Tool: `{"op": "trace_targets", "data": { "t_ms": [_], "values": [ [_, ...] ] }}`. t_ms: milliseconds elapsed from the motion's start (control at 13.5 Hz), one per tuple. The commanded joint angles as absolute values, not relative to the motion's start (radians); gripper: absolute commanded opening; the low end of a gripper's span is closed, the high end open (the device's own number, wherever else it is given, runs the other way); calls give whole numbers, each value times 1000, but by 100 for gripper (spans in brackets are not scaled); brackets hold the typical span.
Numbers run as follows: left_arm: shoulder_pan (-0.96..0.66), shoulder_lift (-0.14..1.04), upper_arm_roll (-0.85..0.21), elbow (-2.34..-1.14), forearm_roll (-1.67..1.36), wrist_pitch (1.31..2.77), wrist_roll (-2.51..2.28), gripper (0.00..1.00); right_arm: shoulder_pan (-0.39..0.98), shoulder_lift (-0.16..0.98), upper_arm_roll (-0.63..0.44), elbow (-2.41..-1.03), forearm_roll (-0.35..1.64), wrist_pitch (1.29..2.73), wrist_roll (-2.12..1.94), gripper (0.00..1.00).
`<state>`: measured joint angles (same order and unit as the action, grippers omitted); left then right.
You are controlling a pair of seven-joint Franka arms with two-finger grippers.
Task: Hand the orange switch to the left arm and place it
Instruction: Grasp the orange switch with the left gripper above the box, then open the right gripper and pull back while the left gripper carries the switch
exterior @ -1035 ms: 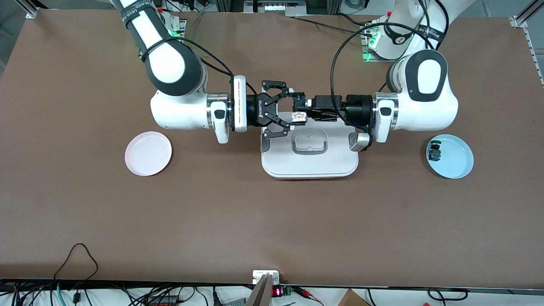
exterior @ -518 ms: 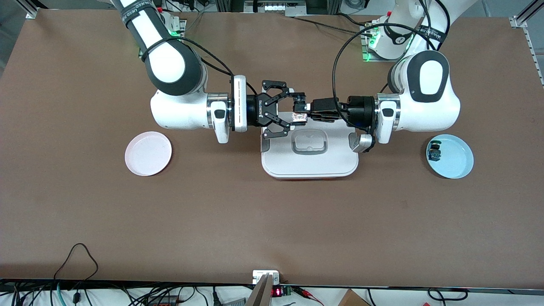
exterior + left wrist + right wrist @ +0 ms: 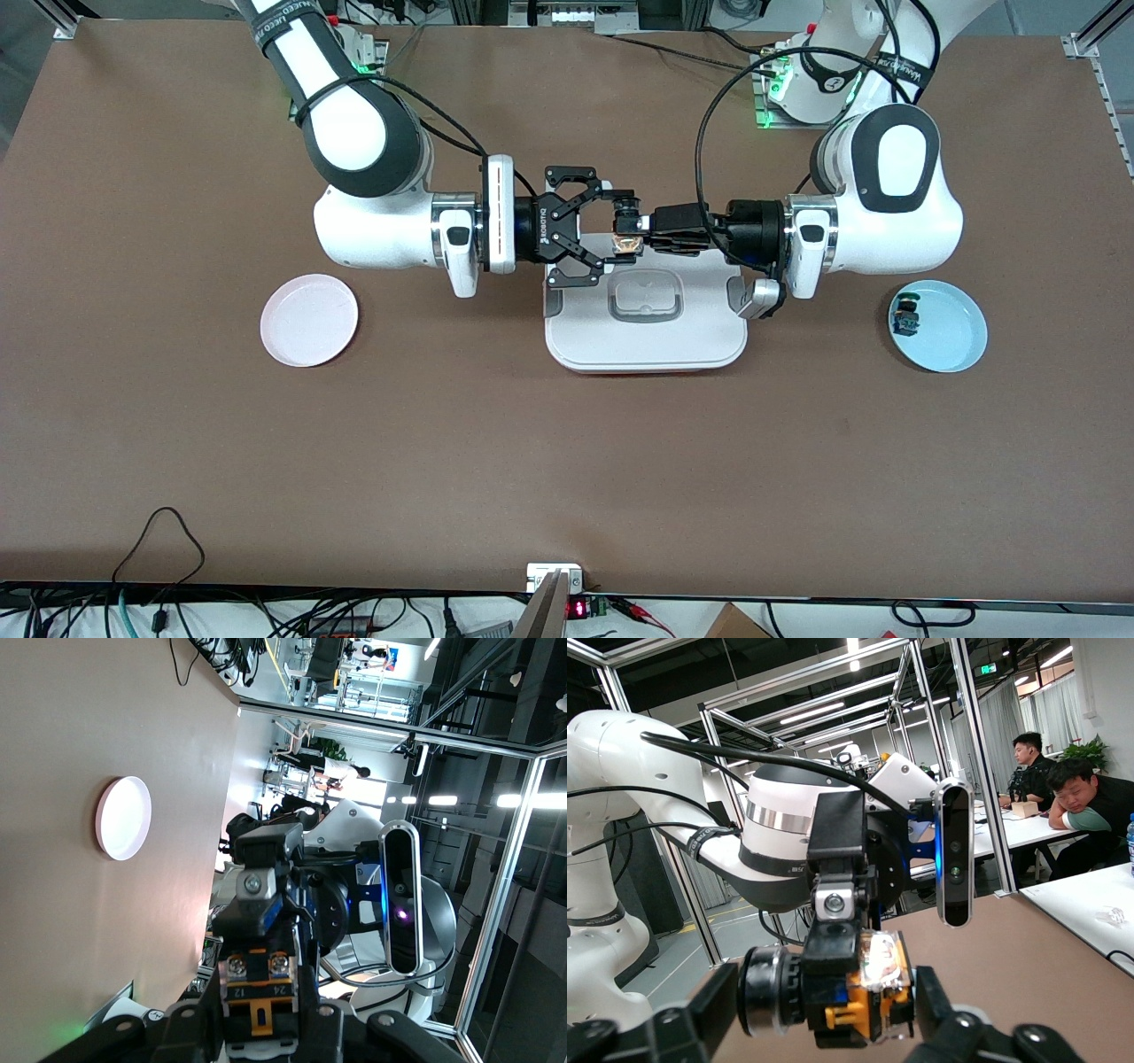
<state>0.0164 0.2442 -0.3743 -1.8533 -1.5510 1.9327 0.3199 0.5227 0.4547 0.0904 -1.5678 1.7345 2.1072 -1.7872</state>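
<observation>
The orange switch (image 3: 626,244) hangs in the air over the edge of the white box (image 3: 647,341) farthest from the front camera. My left gripper (image 3: 636,229) is shut on the switch's middle. In the left wrist view the switch (image 3: 259,992) sits clamped between the left gripper's (image 3: 259,981) fingers. My right gripper (image 3: 609,227) faces it, open. Its fingers stand off both ends of the switch (image 3: 859,988), with a gap on each side in the right wrist view. There the right gripper (image 3: 822,994) straddles the switch, and the left gripper (image 3: 835,904) grips it crosswise.
A pink plate (image 3: 309,320) lies toward the right arm's end of the table and also shows in the left wrist view (image 3: 123,818). A blue plate (image 3: 952,341) toward the left arm's end holds a small green-and-blue switch (image 3: 905,317). The box has a grey lid handle (image 3: 645,297).
The left gripper has closed on the switch. The right gripper, which held the switch by its ends, has let go and opened. Both arms have hardly shifted.
</observation>
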Motion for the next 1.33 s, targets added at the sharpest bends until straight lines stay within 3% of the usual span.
{"op": "trace_targets", "data": {
  "t_ms": [0, 370, 591, 961, 1257],
  "values": [
    [25, 221, -377, -1867, -1563, 1936, 341, 9, 526, 439, 86, -1577, 1753, 2111, -1789, 100],
    [38, 221, -373, -1849, -1452, 1930, 344, 9, 486, 428, 68, -1583, 1735, 2089, -1787, 100],
    [54, 224, -371, -1798, -1286, 1930, 342, 7, 453, 396, -9, -1638, 1686, 1958, -1786, 100],
    [103, 224, -376, -1749, -786, 1902, 341, 7, 404, 380, -153, -1686, 1536, 1748, -1769, 100],
    [97, 253, -379, -1743, -309, 1824, 377, 3, 350, 341, -218, -1683, 1268, 1672, -1480, 100]
  ]
}}
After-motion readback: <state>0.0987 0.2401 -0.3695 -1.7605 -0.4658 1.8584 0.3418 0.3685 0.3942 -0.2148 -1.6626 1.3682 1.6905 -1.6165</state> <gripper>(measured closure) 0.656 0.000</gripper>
